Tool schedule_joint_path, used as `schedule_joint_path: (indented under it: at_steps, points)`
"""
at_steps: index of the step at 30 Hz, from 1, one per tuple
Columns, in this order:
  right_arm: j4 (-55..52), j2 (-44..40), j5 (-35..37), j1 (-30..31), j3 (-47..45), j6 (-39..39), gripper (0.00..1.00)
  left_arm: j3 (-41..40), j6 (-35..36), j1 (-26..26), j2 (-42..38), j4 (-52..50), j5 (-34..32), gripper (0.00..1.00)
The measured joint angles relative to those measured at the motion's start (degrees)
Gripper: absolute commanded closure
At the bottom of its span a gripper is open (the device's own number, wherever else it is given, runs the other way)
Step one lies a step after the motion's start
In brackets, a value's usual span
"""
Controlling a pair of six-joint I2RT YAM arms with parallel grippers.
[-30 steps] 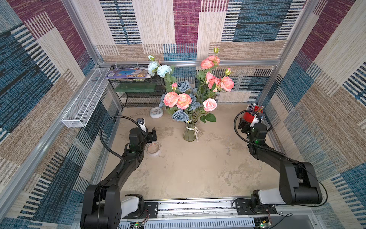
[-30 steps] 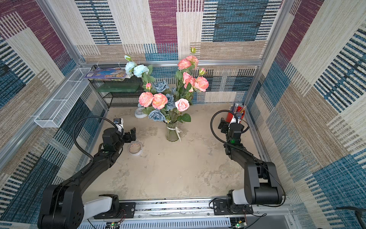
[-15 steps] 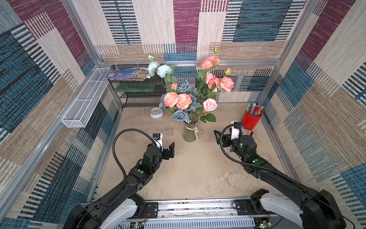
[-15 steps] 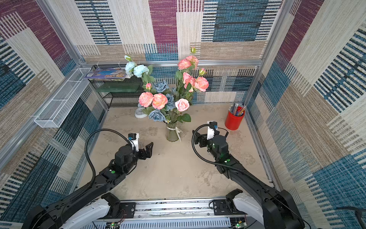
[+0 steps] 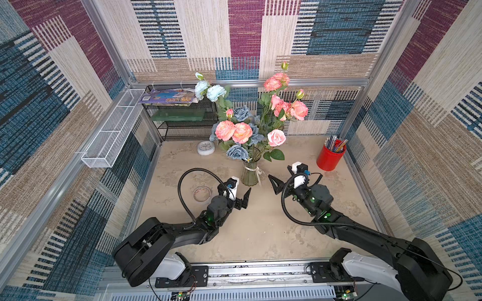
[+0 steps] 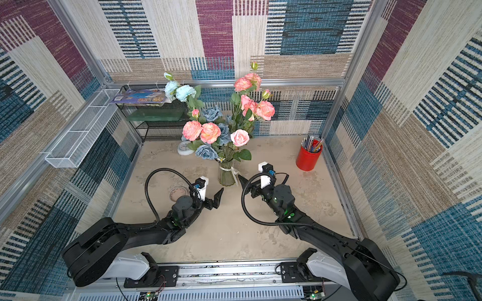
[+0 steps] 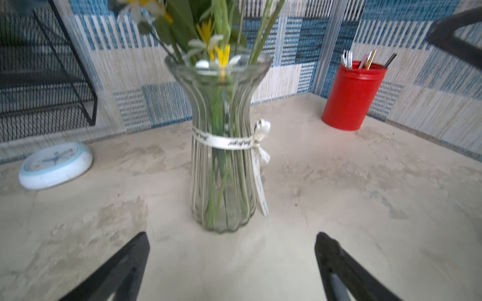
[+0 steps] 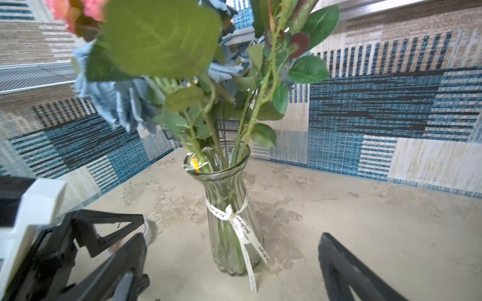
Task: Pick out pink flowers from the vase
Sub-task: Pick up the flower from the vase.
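We see the vase [image 7: 221, 166] of glossy ribbed glass, a red plastic cup [image 7: 350, 99], and the matt, mottled surface [image 7: 339, 208].

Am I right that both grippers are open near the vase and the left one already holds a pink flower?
Not quite. The left gripper holds nothing: the left wrist view shows its jaws wide apart, short of the vase. The right gripper is open too, and the pink flowers stand in the vase.

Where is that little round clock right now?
In both top views the clock lies flat on the table near the back, in front of the black wire shelf and to the left of the vase.
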Motion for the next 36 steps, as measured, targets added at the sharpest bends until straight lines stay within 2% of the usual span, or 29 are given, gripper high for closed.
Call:
schedule_joint_path:
  at_steps: [5,9,12,16,21,23,27,36]
  points:
    - [2.9,8.2,1.0,0.2,4.7,-1.3,0.03,6.5,3.1,0.0,8.2,6.8,0.2,0.02]
    - [4.5,13.6,1.5,0.2,8.0,-2.3,0.05,8.3,4.7,0.2,12.2,10.3,-0.7,0.02]
    - [5.9,16.6,1.9,0.2,10.1,-2.7,0.09,8.3,4.8,0.2,12.4,11.8,-1.4,0.02]
    - [6.6,20.1,2.0,0.1,13.4,-3.2,0.23,7.4,4.8,0.2,12.3,12.3,-2.6,0.02]
    - [6.7,24.0,1.4,-0.9,17.0,-3.7,0.29,6.9,4.8,0.2,12.2,12.7,-3.1,0.02]
    - [6.7,24.9,0.9,-1.3,17.6,-3.8,0.34,6.6,4.6,0.2,11.8,12.9,-3.0,0.02]
    - [6.7,25.4,-0.1,-1.8,18.8,-3.8,0.38,6.1,4.6,0.2,11.4,13.4,-2.9,0.02]
    - [7.8,25.4,-3.7,-0.9,19.2,-3.6,0.37,5.4,4.4,0.2,11.5,13.5,-2.8,0.02]
